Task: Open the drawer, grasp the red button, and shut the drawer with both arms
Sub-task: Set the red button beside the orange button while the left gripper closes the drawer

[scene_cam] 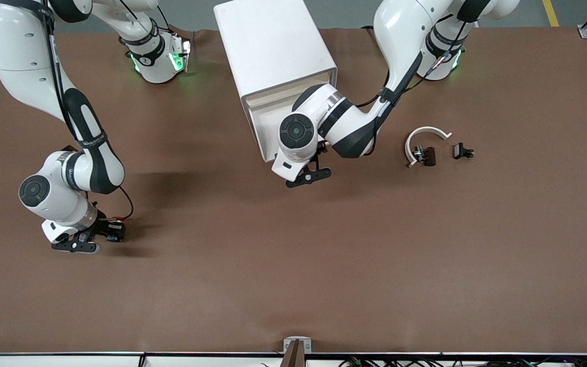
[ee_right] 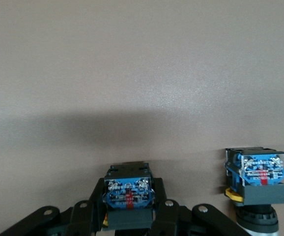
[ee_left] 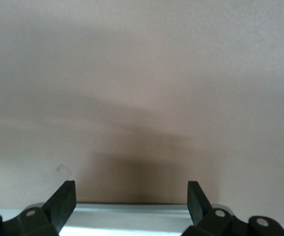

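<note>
Right now the right tool (scene_cam: 87,243) sits low over the surface (scene_cam: 293,265) at the right arm's end, jaws clamped shut on a button (ee_right: 128,192) by its blue-and-black body. The cap is hidden, so its colour can't be told. A second like button (ee_right: 256,177) stands on the surface just beside it, apart from the fingers.

The left tool (scene_cam: 310,176) is down in front of the cabinet (scene_cam: 273,56), jaws spread wide and holding nothing. In the left wrist view a white edge, likely the drawer (ee_left: 132,210) front, lies between and just under the fingertips (ee_left: 66,196). Whether the drawer is fully in, I can't tell.

Step in hand looks like closing the drawer, with the grab done. To do it well:
- Keep the left tool square to the drawer front and push straight along the slide, not at an angle, since the cabinet sits skewed on the surface and could shift
- Press near the middle of the front so the tray doesn't jam
- Go slow at the end
- The right arm should just wait, keeping its grip and staying off the second button
</note>
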You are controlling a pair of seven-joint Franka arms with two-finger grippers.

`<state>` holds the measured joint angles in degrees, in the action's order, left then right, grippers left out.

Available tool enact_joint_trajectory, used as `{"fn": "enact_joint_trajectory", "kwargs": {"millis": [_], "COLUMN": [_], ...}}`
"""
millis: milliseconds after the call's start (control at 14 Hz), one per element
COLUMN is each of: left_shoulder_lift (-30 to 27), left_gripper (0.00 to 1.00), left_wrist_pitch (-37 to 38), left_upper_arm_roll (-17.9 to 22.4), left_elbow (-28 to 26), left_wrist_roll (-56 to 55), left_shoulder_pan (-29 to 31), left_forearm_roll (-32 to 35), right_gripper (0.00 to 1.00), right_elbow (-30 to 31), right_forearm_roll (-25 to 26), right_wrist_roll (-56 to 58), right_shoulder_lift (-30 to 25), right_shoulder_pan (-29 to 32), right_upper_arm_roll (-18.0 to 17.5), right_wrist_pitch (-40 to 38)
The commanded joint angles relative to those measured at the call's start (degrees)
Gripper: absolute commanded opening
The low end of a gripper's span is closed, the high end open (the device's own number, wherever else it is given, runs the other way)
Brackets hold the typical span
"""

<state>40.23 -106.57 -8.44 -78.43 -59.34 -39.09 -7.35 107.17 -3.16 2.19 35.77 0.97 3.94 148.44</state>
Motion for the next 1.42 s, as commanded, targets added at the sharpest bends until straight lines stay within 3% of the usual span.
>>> {"fn": "enact_joint_trajectory", "kwargs": {"millis": [0, 570, 1068, 1139, 1211, 1282, 1353], "left_shoulder_lift": [-1.4, -0.9, -0.9, -0.9, -0.9, -0.9, -1.0], "left_gripper": [1.00, 1.00, 1.00, 1.00, 1.00, 1.00, 1.00], "left_wrist_pitch": [0.8, 0.8, 0.8, 0.8, 0.9, 0.9, 1.0], "left_upper_arm_roll": [-0.9, -2.7, -5.5, -5.6, -6.2, -6.3, -6.4], "left_elbow": [-0.4, -1.2, -4.8, -5.0, -5.3, -5.5, -5.7], "left_wrist_roll": [0.4, -0.4, -1.2, -1.3, -1.3, -1.3, -1.3], "left_shoulder_pan": [0.4, 0.6, 0.5, 0.5, 0.6, 0.6, 0.6], "left_forearm_roll": [-4.6, -12.1, -13.0, -13.2, -14.1, -15.5, -16.5], "right_gripper": [0.00, 0.00, 0.00, 0.18, 0.93, 1.00, 1.00], "right_elbow": [-1.5, -1.5, -2.5, -2.9, -3.3, -3.4, -3.9], "right_forearm_roll": [0.3, 0.3, -0.3, -0.3, -0.3, -0.4, -0.4], "right_wrist_roll": [0.7, 0.7, 0.0, -0.1, -0.1, 0.0, 0.1], "right_shoulder_lift": [0.9, 1.3, 1.7, 1.8, 1.9, 2.0, 1.9], "right_shoulder_pan": [1.2, 2.2, 2.5, 2.7, 2.9, 3.1, 3.2], "right_upper_arm_roll": [-1.3, -1.3, -1.3, -1.3, -1.3, -1.3, -1.3], "right_wrist_pitch": [-0.2, -0.3, -0.3, -0.3, -0.3, -0.3, -0.8]}}
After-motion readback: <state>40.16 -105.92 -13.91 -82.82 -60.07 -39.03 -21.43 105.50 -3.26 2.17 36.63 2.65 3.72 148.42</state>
